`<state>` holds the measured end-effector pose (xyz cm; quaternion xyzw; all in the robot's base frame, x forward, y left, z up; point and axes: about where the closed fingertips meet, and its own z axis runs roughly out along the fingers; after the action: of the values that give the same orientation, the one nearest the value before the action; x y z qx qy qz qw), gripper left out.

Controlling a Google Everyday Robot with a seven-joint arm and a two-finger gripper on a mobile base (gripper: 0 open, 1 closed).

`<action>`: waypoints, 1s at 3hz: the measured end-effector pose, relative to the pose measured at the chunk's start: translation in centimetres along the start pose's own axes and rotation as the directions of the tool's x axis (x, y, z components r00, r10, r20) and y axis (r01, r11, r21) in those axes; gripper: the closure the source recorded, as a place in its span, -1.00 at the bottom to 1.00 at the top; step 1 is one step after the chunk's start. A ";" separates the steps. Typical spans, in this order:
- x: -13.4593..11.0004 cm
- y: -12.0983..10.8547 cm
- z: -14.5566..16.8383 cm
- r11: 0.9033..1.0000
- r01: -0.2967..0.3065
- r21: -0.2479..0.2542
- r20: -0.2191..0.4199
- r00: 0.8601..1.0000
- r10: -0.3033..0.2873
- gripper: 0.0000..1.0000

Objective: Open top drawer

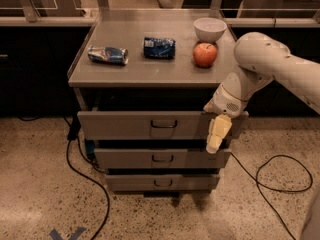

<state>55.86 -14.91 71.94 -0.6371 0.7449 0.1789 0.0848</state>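
Gripper [219,134] is hanging cream-coloured and pointing down in front of the right end of the top drawer [120,125]. It is overlapping the drawer's front panel and lower edge. Whether it is spread or pressed together cannot be told from this side. Its white arm [265,66] is reaching in from the right and bending down just above it, and the arm's far part is running off the right edge of the view.

Up and behind the gripper, on the grey cabinet top [150,71], a red apple [205,54] is sitting closest. A white bowl [210,29] is standing just beyond the apple. Farther to the gripper's left, a blue packet [159,47] and a crushed can [107,54] are lying well apart from it. Nothing is lying between the gripper and the drawer's dark loop handle [164,124], which is sitting level with it and off to its left.

Below the gripper, the middle drawer [125,159] and the bottom drawer [130,183] are sitting shut, each with a small handle. A black cable [285,158] is looping on the speckled floor down to the gripper's right, and another cable [75,161] is trailing on the far left of the cabinet.

The top drawer's long axis is running left to right across the view, with its front facing the camera. That front is standing forward of the two drawers below, with a dark gap above it under the cabinet top. The gripper and wrist are covering its right end, and the tray behind the front is hidden in shadow.
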 end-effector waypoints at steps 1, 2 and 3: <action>0.7 1.9 0.2 0.997 0.001 -0.079 -0.027 1.000 -0.003 -1.00; 0.2 1.7 0.6 0.998 0.009 -0.066 -0.036 0.999 -0.011 -1.00; -2.0 0.3 3.1 0.998 0.058 -0.019 -0.072 0.996 -0.059 -1.00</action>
<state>55.59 -11.90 69.82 -0.6653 0.7271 0.1595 0.0574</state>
